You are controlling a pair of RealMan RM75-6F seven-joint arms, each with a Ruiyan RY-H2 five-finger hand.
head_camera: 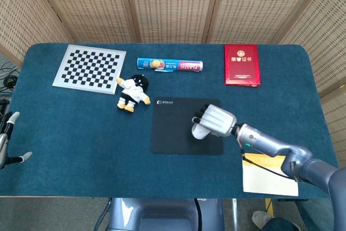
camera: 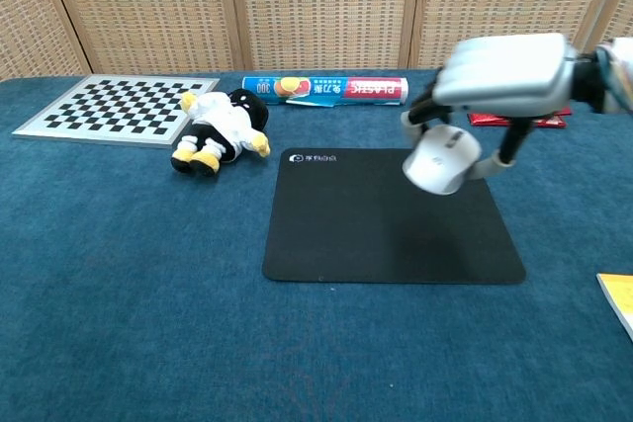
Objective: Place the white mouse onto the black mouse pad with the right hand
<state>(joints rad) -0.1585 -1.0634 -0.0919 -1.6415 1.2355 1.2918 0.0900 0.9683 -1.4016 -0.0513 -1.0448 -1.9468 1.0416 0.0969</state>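
Observation:
My right hand (head_camera: 215,121) (camera: 499,76) grips the white mouse (head_camera: 200,131) (camera: 440,158) from above and holds it in the air over the right part of the black mouse pad (head_camera: 173,125) (camera: 376,214). The mouse hangs tilted below the fingers, clear of the pad. The pad lies flat at the middle of the blue table. My left hand (head_camera: 6,144) shows only at the far left edge of the head view, above the table's left edge, fingers apart and holding nothing.
A plush toy (head_camera: 132,92) (camera: 216,130) lies left of the pad's far corner. A checkerboard (head_camera: 89,66), a plastic wrap roll (head_camera: 169,65) and a red booklet (head_camera: 241,64) line the far side. A yellow sheet (head_camera: 268,174) lies at the near right edge.

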